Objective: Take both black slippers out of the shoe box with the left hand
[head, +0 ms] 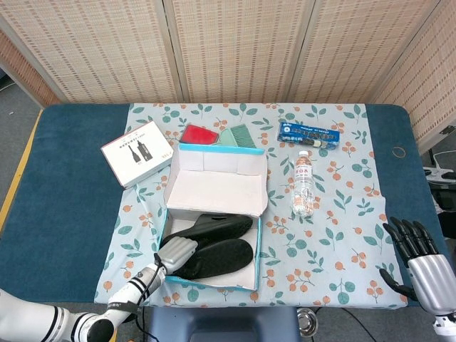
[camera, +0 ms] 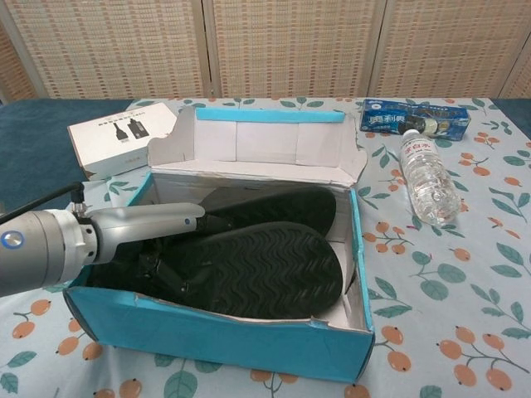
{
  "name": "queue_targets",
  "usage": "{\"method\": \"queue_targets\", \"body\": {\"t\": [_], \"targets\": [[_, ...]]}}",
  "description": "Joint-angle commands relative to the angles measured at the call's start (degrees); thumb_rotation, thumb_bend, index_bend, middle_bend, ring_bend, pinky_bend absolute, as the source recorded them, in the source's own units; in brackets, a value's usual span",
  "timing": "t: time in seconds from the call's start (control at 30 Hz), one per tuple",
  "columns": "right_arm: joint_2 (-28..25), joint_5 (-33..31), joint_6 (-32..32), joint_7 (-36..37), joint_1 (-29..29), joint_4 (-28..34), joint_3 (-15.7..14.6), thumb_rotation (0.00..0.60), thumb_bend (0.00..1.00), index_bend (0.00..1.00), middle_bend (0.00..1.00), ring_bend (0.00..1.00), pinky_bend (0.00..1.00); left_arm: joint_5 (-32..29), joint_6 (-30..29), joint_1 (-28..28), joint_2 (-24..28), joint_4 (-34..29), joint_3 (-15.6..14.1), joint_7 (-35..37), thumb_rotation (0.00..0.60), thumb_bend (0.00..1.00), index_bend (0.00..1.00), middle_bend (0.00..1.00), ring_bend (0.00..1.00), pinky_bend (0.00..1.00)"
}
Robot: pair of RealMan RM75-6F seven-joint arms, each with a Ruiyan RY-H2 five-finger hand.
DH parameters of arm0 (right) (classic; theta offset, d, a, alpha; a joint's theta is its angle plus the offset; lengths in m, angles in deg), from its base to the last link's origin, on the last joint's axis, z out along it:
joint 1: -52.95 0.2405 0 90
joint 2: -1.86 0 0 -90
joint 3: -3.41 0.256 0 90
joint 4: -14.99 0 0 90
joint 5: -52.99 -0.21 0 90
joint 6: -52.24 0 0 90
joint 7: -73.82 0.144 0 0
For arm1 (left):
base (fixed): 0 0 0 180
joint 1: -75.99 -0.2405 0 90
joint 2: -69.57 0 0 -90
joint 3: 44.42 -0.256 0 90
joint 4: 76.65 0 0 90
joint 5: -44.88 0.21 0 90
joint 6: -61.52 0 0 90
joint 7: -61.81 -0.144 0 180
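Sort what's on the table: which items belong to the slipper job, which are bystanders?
Job: shoe box, two black slippers inside it, left hand reaching in.

Bystanders: water bottle, white carton, blue packet, red pad, idle right hand.
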Motion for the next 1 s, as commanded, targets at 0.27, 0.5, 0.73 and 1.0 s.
{"method": "queue_targets", "body": {"t": [0.27,0.5,0.73,1.0], "targets": [[-0.2,0.0,0.1,0.4,-0.1,0.1,0.0,0.574,0.18,0.0,0.0,0.0,0.0,6.3,-6.7,-3.5,0.2,-4.9,-0.5,-2.6,0.6,0.71,0.83,0.85,0.68,0.73],[-0.4,0.4,-0.4,1.0,0.1,0.3,-0.4,0.574,0.18,0.0,0.0,0.0,0.0,15.4,-12.7,-7.1,0.2,-4.6,0.1,-1.3,0.6,0.7,0.83,0.85,0.68,0.73],[-0.6,0.5,-0.6,1.4,0.2,0.4,-0.5,0.574,0.18,0.0,0.0,0.0,0.0,27.0,-18.7,-10.7,1.4,-3.0,0.4,1.4,0.6,0.7,0.83,0.85,0.68,0.73],[-0.7,0.8,-0.8,1.4,0.3,0.6,-0.7,0.574,0.18,0.0,0.0,0.0,0.0,30.5,-21.8,-13.3,5.5,-2.6,2.7,2.7,0.6,0.69,0.83,0.85,0.68,0.73]]}}
